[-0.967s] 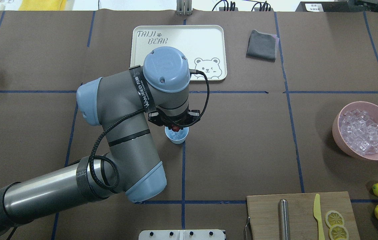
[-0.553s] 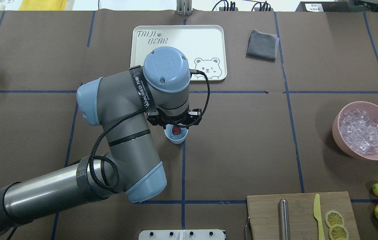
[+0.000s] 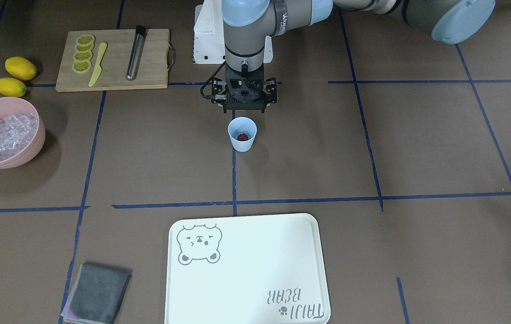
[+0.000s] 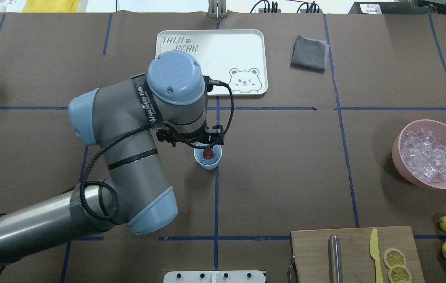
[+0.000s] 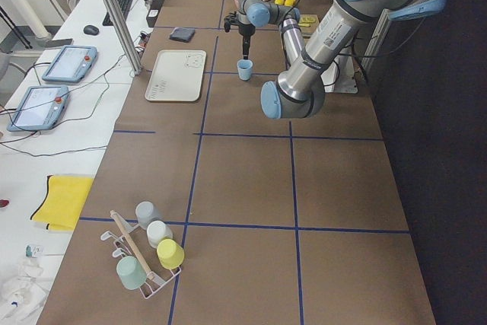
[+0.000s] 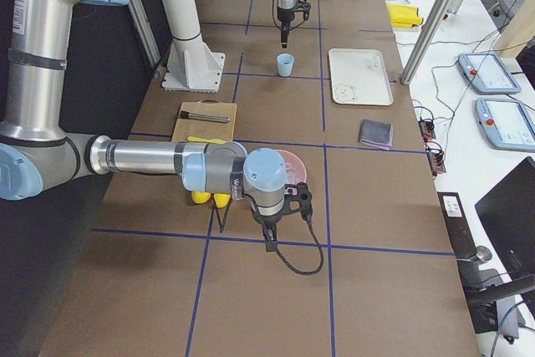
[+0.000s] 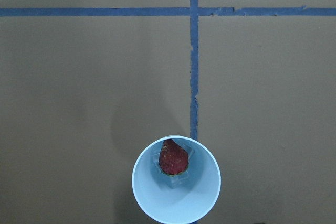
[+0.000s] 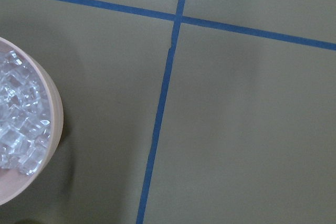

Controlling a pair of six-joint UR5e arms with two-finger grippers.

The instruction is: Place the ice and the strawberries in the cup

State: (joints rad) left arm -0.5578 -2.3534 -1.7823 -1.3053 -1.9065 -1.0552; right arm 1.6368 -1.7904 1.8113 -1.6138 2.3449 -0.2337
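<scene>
Cup (image 4: 207, 159) w/ strawberry (image 7: 173, 157) on ice (image 7: 179, 181), left hand (image 3: 242, 110) above, tray (image 4: 211, 47) beyond

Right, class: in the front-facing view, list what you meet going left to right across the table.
Pink bowl holding ice → cutting board → cup with the strawberry inside. The whole lemons, grey cloth and tray overlap these, so they are left out.
</scene>
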